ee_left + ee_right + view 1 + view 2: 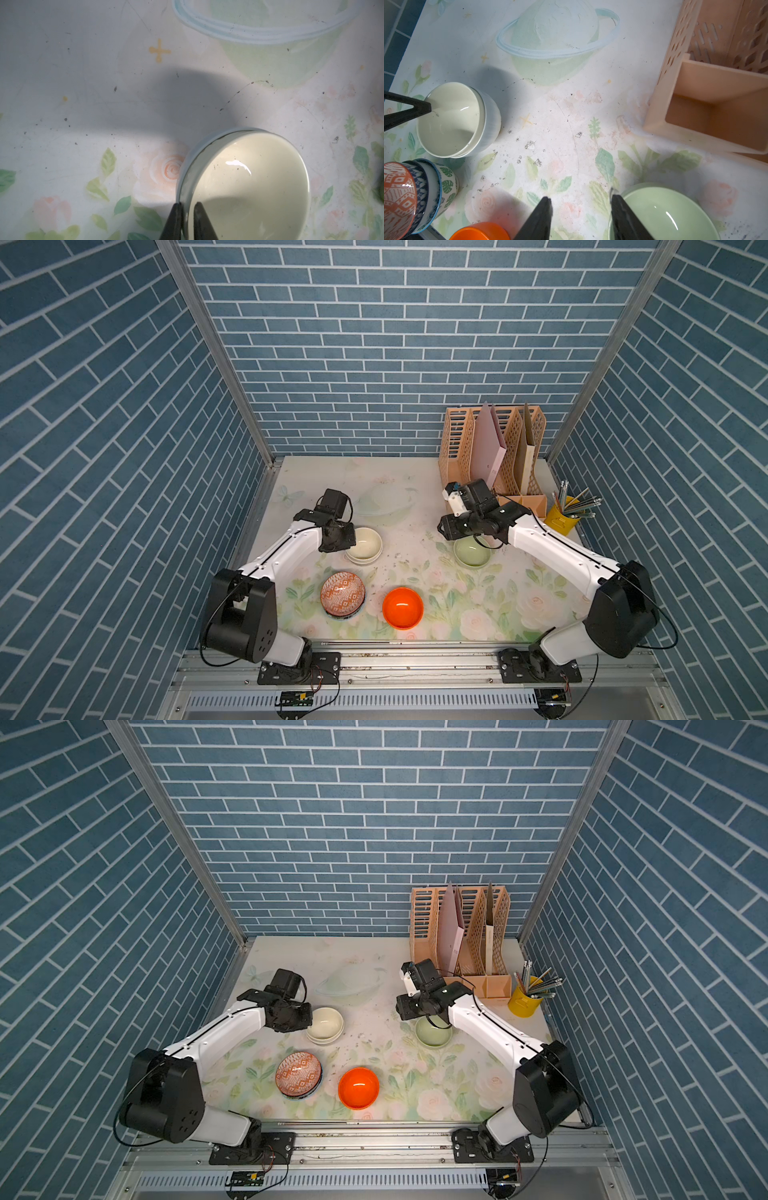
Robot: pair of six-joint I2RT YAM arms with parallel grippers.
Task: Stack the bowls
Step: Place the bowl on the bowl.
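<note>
On the floral worktop (415,497), seven bowls are listed in four positions.

- Left of centre: a cream bowl (365,545) is nested in a white bowl (492,122). The left end effector (188,204) is clamped on the cream bowl's left rim, one finger inside and one outside. Whether the white bowl's wall is also pinched cannot be told.
- Near left: a red-orange geometric bowl (343,593) is seated on top of a stack. A blue floral bowl (423,187) and a green leaf bowl (448,185) are seen beneath it in the right wrist view.
- Near centre: a bright orange bowl (402,608) is set alone, just right of the patterned stack.
- Right: a pale green bowl (471,553) is set alone. The right end effector (579,197) is held over its far left edge with the jaws apart, one finger at the rim, and nothing is gripped.
- Far right: a peach file rack (494,448) and a yellow pencil cup (562,521) are kept apart from the bowls.
</note>
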